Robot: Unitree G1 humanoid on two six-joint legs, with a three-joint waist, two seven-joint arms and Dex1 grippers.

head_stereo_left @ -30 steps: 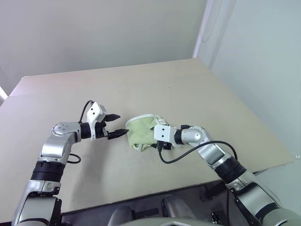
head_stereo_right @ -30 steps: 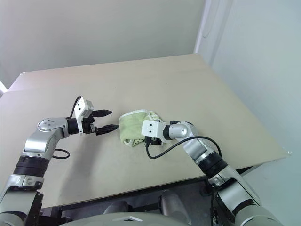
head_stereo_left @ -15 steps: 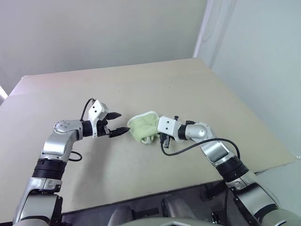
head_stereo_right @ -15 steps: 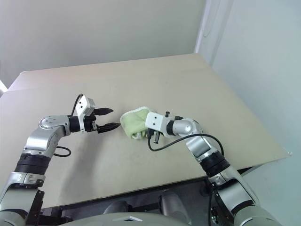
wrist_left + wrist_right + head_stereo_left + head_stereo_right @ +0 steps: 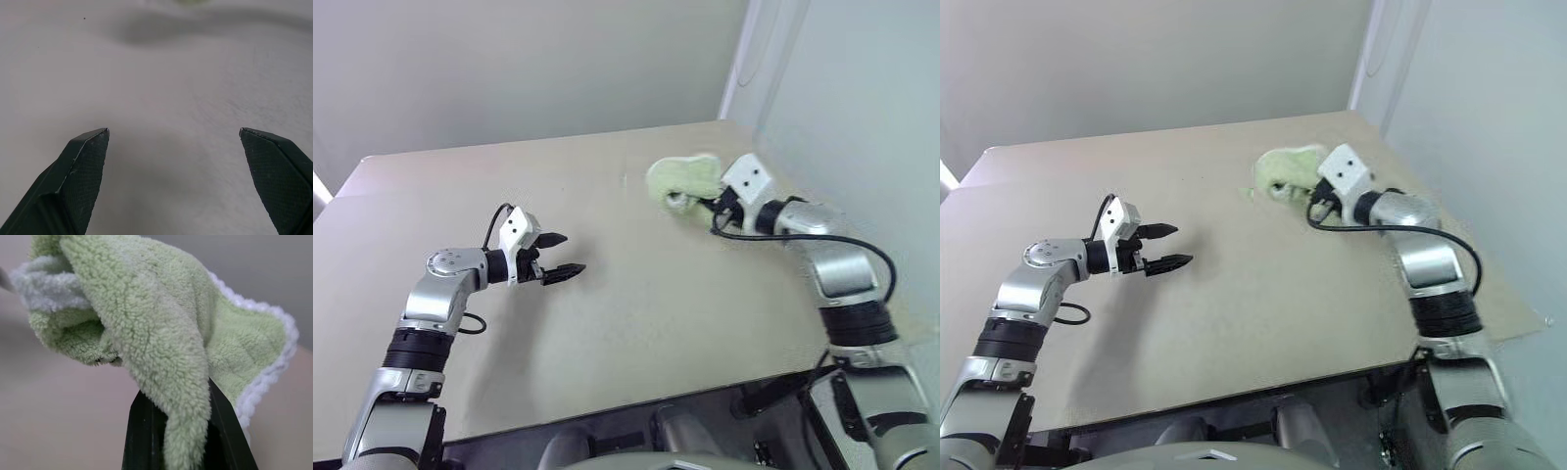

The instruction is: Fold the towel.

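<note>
Left gripper (image 5: 566,255) sits nearest, low over the beige table (image 5: 636,304) on its left side, fingers spread wide, nothing between them; the left wrist view has the two black fingertips (image 5: 83,161) far apart over bare tabletop. Black cable (image 5: 470,323) loops by the left forearm. Farther back and on the right side, right gripper (image 5: 700,201) is raised off the table, fingers pinched tight on the towel (image 5: 680,176). Towel is light green terry, bunched into a lump, hanging in the air from that gripper above the far right part of the table, not touching the surface. Right wrist view: green pile draped over the closed black fingers (image 5: 146,431), white edging (image 5: 274,367) along one side. Black cable (image 5: 1410,230) arcs along the right forearm. Beyond, plain pale wall (image 5: 509,69).
</note>
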